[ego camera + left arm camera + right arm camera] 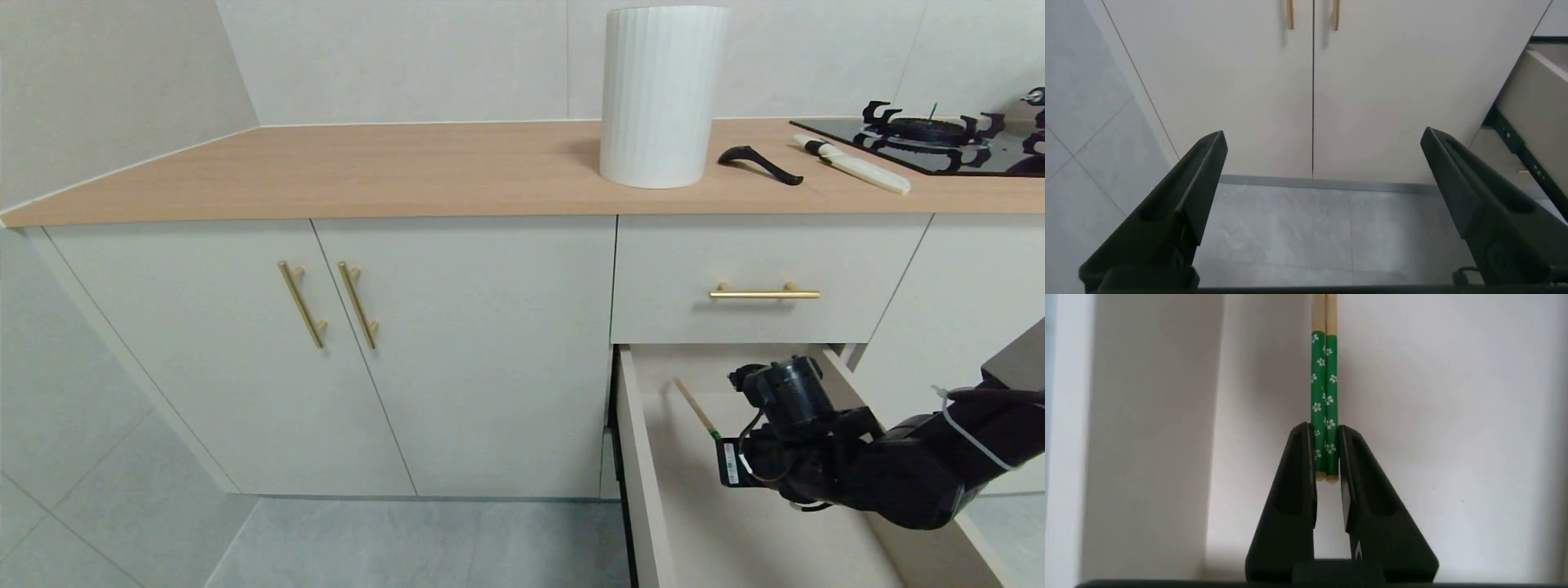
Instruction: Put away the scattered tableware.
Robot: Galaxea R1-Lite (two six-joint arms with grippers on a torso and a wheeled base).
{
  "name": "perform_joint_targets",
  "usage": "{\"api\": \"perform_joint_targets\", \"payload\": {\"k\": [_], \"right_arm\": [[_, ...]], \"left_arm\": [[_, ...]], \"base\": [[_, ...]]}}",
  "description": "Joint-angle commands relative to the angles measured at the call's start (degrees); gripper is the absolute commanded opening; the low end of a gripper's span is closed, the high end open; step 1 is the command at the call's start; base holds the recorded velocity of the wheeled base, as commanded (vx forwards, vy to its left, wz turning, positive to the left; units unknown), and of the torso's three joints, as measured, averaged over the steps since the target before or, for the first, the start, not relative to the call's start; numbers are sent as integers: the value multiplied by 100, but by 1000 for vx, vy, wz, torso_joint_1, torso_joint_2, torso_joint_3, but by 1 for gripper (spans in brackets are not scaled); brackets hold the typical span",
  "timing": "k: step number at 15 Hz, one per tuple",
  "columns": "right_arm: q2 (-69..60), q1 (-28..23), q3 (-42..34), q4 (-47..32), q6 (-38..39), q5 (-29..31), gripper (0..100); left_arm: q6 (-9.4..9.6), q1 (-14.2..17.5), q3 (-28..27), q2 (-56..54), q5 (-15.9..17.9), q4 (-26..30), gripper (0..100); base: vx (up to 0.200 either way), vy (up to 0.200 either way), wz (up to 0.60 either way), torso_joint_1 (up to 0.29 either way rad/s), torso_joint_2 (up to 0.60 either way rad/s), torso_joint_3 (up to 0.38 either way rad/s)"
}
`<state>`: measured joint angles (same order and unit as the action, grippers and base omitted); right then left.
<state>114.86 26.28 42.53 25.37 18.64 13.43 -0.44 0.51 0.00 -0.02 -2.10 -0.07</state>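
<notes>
Lower right, over the open white drawer [641, 474], right tool [722, 445] clamps green-ended wooden chopsticks [694, 407], not yet released. Upper right, black curved utensil [759, 163] and cream knife [853, 163] lie unstowed on wooden tabletop [408, 171]. Left tool [1323, 139] apart, empty.

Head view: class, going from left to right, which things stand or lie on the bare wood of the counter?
white ribbed container → black utensil → cream knife
</notes>
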Motion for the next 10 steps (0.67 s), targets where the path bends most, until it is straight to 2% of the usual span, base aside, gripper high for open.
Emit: {"api": "perform_joint_targets", "payload": {"k": [1,6,10], "right_arm": [[309,79,-8,30,8,63,0],[1267,228,62,47,210,63,0],[1513,228,159,117,210,63,0]], "left_arm": [[0,2,0,2,-1,-1,100],[0,2,0,2,-1,-1,100],[0,2,0,2,-1,-1,100]], "base": [[0,0,0,0,0,0],[0,0,0,0,0,0],[0,0,0,0,0,0]]}}
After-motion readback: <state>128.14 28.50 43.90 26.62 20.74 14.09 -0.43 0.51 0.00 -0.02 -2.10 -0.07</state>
